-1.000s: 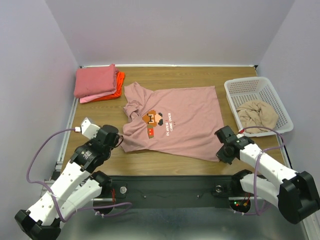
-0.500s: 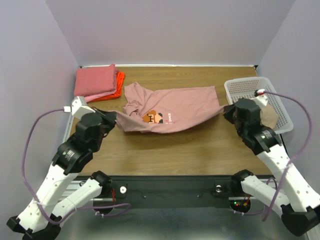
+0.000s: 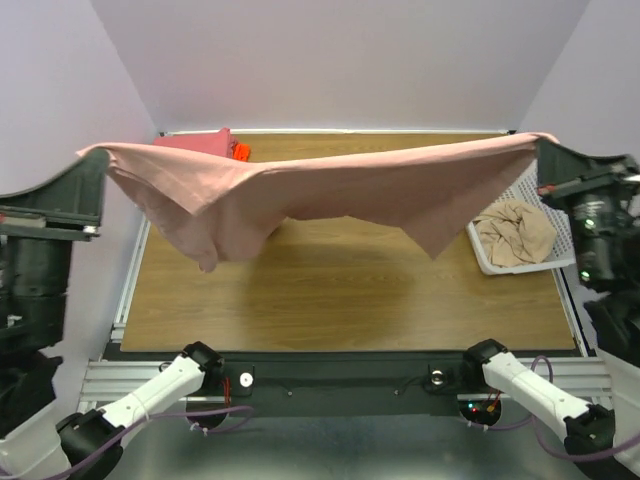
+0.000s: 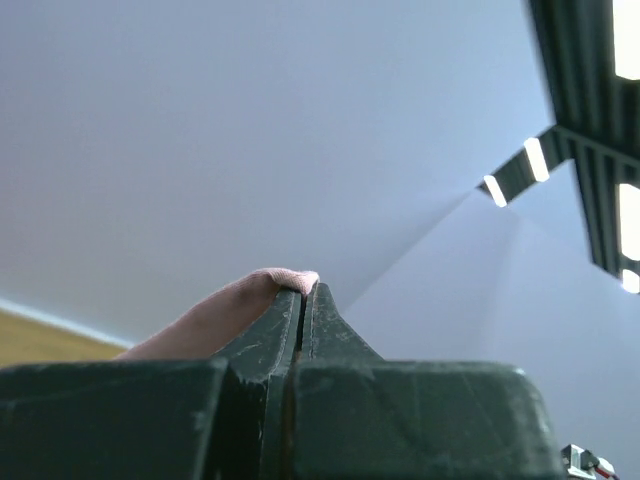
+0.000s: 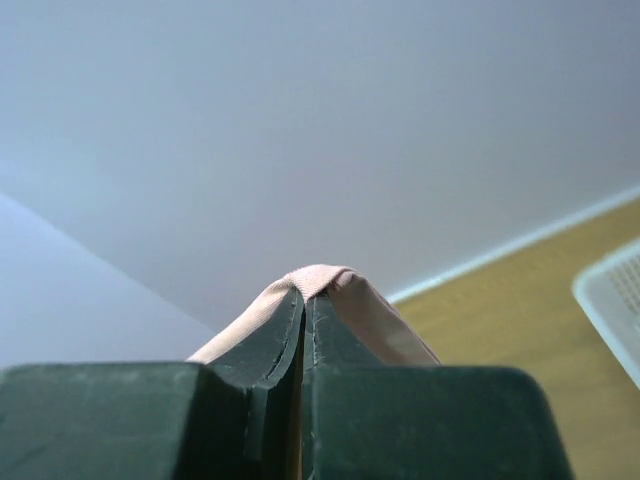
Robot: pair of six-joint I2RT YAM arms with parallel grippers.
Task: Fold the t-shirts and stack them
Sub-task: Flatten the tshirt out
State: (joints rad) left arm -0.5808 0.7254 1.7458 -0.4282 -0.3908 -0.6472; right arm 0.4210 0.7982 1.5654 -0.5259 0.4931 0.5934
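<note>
The dusty-pink t-shirt (image 3: 330, 190) hangs stretched in the air across the whole table, its print hidden. My left gripper (image 3: 92, 155) is shut on its left corner, high at the left; the cloth (image 4: 215, 315) folds over the shut tips (image 4: 303, 292). My right gripper (image 3: 543, 143) is shut on its right corner, high at the right; the cloth (image 5: 390, 325) drapes over the shut tips (image 5: 304, 296). A stack of folded coral-pink (image 3: 195, 141) and orange-red (image 3: 241, 152) shirts at the back left is mostly hidden behind it. A beige shirt (image 3: 514, 233) lies crumpled in the basket.
The white lattice basket (image 3: 545, 260) stands at the right side of the wooden table (image 3: 340, 290). Purple walls close in the left, back and right. The black rail with the arm bases (image 3: 340, 380) runs along the near edge.
Both grippers have risen high and moved apart, lifting the dusty-pink shirt off the table, where it lay flat a second ago. It now hangs spread in the air.
</note>
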